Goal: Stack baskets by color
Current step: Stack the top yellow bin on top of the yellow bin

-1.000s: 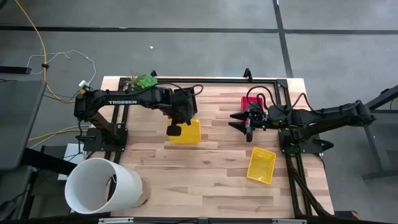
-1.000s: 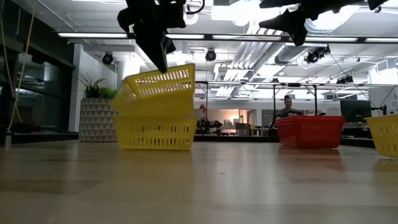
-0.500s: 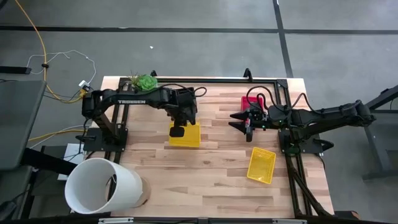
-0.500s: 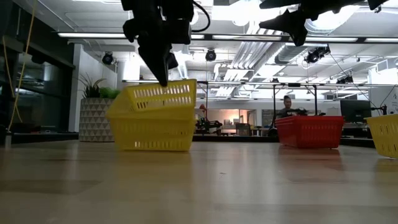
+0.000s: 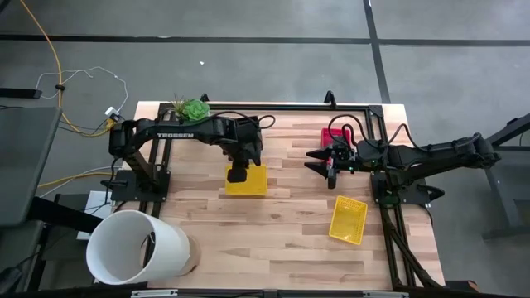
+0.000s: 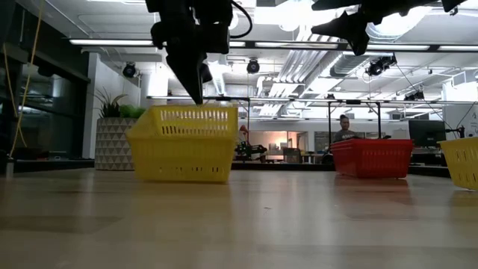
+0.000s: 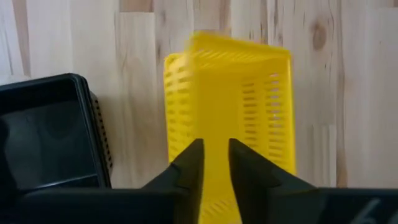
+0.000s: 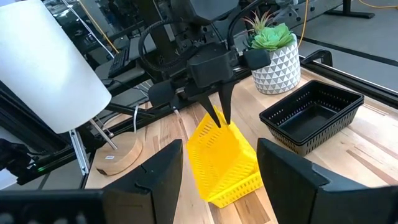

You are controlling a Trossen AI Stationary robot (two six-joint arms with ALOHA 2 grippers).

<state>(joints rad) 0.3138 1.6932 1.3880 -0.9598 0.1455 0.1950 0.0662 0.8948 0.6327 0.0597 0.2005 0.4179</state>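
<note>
In the high view, the left gripper is seen over the yellow stack at mid-table, while a lone yellow basket lies well apart near the right frame. The right gripper is held beside the red basket.

In the low view, the upper basket of the yellow stack is still tilted, with the left gripper at its top rim. The red basket is seen farther right.

In the left wrist view, the fingers are parted narrowly above the stack; a black basket lies just beside it.

In the right wrist view, the fingers are spread wide, nothing between them.
</note>
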